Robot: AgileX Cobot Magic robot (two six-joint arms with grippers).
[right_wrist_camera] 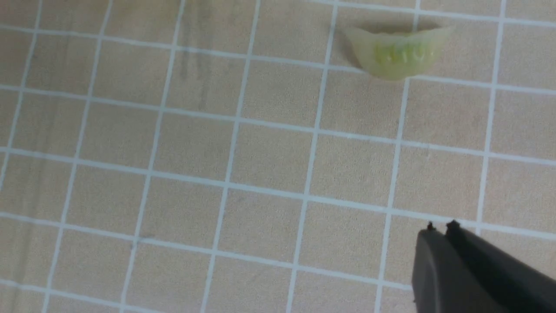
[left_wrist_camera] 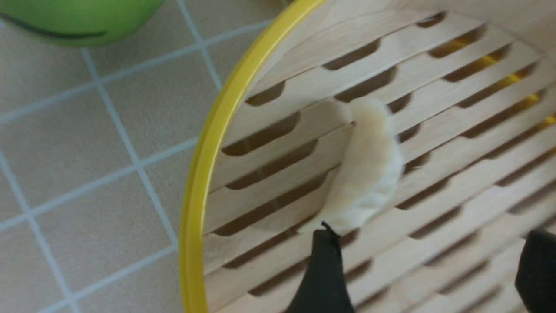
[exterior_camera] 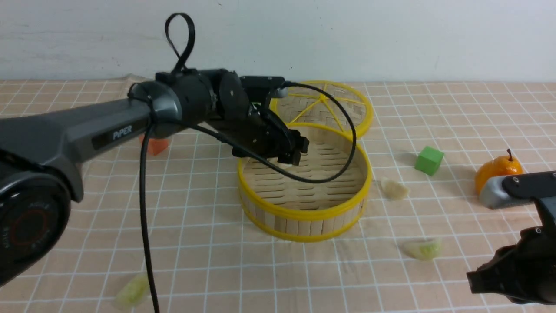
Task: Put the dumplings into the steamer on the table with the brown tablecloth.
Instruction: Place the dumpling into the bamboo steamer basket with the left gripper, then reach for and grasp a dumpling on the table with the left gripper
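The round bamboo steamer with yellow rims stands mid-table on the brown tablecloth. My left gripper hangs over its left inside and is open. A cream-white dumpling lies loose on the slatted floor by the rim, just past one fingertip. Outside the steamer, another white dumpling lies to its right. A pale green dumpling lies front right, and another green one front left. My right gripper is shut above bare cloth, short of the green dumpling.
The woven yellow-spoked lid lies behind the steamer. A green cube and an orange fruit sit at the right. An orange-red cube peeks from behind my left arm. A green round object lies just outside the steamer.
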